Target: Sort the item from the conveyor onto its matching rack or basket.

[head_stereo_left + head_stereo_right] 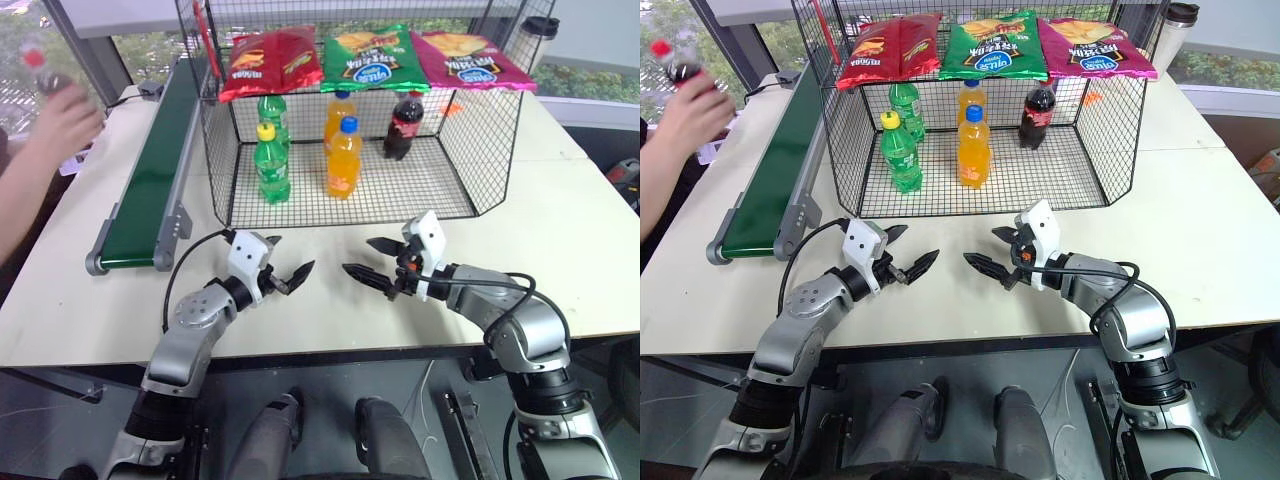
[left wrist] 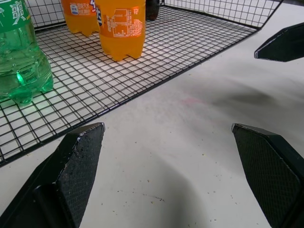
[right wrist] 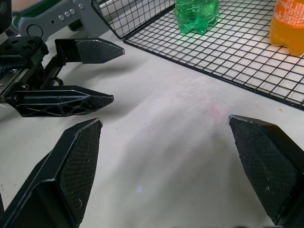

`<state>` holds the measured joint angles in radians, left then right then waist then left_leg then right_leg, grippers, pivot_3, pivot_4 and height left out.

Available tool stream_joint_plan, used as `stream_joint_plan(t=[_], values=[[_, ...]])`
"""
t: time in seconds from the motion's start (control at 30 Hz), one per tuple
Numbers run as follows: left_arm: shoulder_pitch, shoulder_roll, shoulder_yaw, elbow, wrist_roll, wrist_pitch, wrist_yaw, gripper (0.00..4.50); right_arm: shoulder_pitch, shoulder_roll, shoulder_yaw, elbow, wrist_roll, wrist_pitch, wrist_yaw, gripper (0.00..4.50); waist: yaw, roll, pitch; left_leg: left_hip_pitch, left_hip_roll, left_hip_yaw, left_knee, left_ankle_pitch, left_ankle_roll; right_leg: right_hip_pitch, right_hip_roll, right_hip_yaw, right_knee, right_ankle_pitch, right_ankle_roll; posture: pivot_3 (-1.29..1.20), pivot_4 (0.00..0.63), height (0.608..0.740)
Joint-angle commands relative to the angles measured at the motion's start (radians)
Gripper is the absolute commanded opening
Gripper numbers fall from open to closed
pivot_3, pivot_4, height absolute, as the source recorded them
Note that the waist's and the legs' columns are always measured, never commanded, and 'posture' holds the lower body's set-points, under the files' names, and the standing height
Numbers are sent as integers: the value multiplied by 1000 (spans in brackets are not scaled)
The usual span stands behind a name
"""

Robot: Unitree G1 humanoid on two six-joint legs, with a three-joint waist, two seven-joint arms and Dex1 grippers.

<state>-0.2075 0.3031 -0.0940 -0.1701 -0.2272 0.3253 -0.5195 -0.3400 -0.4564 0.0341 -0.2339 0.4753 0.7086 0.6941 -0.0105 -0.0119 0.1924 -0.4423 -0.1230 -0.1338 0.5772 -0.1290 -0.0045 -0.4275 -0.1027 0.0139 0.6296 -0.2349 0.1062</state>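
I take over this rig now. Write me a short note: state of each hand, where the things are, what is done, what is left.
Left hand: open, holding nothing, above the table in front of the cage.
Right hand: open, holding nothing, facing the left one.
Cola bottle: in a person's hand, raised beside the far part of the conveyor; not on the belt yet.
Cage: already holds two green bottles, two orange bottles and one cola bottle; three chip bags lie on top.
Done: nothing yet.
Left: wait for the bottle on the belt, pick it up, place it in the cage.
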Motion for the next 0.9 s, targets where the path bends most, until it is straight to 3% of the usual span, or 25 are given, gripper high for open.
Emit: stream_joint_plan(t=[0.03,0.6,0.9], values=[[-2,3,5,-40,-1,-4,0,4500,-19,-3,-10,-40,11,-17,5,4390,0,0,0,0,0,0,0,0,0,0,0,0,0,0,0,0,150,738],[3,17,9,-61,8,0,2,4500,-24,-8,-11,-59,32,-5,21,4390,0,0,0,0,0,0,0,0,0,0,0,0,0,0,0,0,150,738],[-7,37,126,-220,-43,89,89,4500,-70,-20,-2,-101,55,5,56,4390,-1,0,0,0,0,0,0,0,0,0,0,0,0,-2,3,0,150,738]])
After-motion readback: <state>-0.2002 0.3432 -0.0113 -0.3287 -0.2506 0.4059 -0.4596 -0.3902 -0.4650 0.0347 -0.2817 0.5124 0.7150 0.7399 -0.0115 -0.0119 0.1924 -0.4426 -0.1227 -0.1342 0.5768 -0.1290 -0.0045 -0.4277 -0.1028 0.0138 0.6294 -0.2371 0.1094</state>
